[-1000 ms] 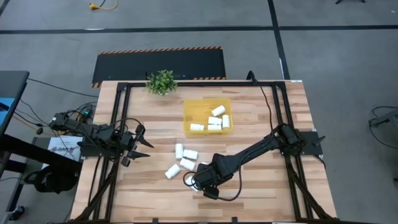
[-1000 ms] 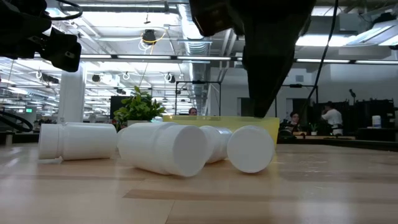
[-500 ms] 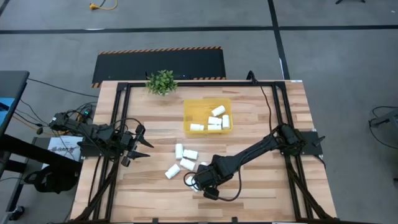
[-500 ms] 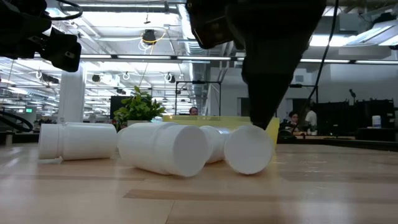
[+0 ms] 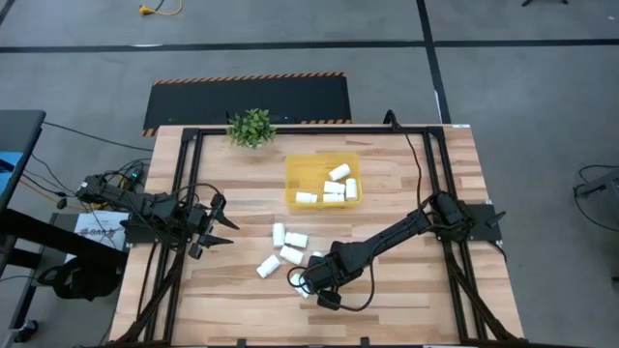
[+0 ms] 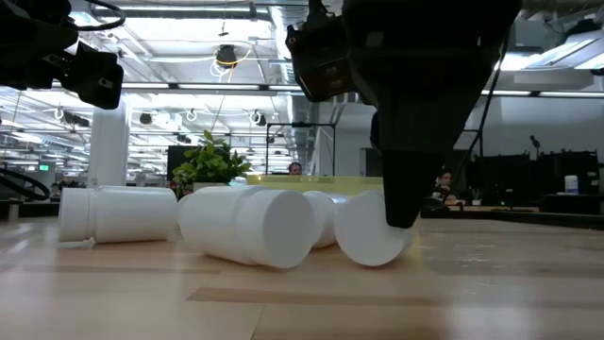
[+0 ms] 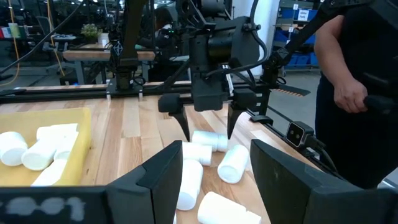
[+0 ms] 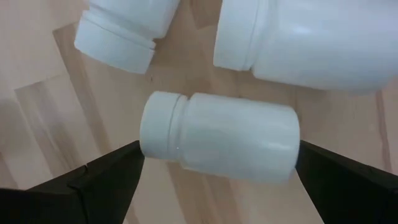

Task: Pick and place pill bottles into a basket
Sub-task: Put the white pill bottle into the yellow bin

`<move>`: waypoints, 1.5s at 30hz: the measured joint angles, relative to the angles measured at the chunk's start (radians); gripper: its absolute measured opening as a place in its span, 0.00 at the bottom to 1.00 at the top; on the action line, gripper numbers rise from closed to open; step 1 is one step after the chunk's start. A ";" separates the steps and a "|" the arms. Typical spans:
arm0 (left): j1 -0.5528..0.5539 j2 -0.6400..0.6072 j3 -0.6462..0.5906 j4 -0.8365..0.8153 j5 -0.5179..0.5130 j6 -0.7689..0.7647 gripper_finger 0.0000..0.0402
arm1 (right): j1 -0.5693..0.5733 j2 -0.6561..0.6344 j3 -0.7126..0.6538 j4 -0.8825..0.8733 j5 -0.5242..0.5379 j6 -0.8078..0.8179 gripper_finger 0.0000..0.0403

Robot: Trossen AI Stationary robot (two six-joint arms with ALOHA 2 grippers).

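Several white pill bottles lie on their sides on the wooden table, in a loose group [image 5: 285, 246]. My right gripper [image 5: 308, 282] points down over the bottle nearest it [image 8: 217, 137]. It is open, with one finger at the bottle's cap end and one at its bottom end. The left wrist view shows the same fingers [image 7: 185, 127] flanking that bottle [image 7: 210, 140]. The yellow basket [image 5: 290, 166] sits farther back and holds several bottles. My left gripper [image 5: 224, 224] hangs open over the table's left edge, away from everything. My right gripper stands astride the lying bottle from above, fingers [image 8: 112, 177] close to its cap [image 8: 158, 127] and its flat bottom. I cannot tell whether either finger touches it. The bottle rests on its side on the table.
A small green potted plant [image 5: 251, 127] stands at the far left corner. A black frame [image 5: 184, 164] runs round the table's edges. A person [image 7: 354, 93] stands beyond the table's front edge. Bare wood lies near the front edge.
My right gripper has come down over the bottle, still open. In the low view its finger now reaches down in front of the bottle's end face, and that bottle has shifted slightly.
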 joint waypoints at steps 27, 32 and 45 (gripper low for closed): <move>0.000 0.000 0.000 0.000 0.000 0.000 0.44 | -0.005 0.000 0.000 0.027 0.041 0.064 0.88; 0.000 0.000 0.000 0.000 0.000 0.000 0.44 | -0.005 0.000 0.000 0.026 0.042 0.084 0.78; 0.000 0.000 0.000 0.000 0.000 0.000 0.44 | -0.005 -0.002 0.034 -0.112 0.038 0.100 0.82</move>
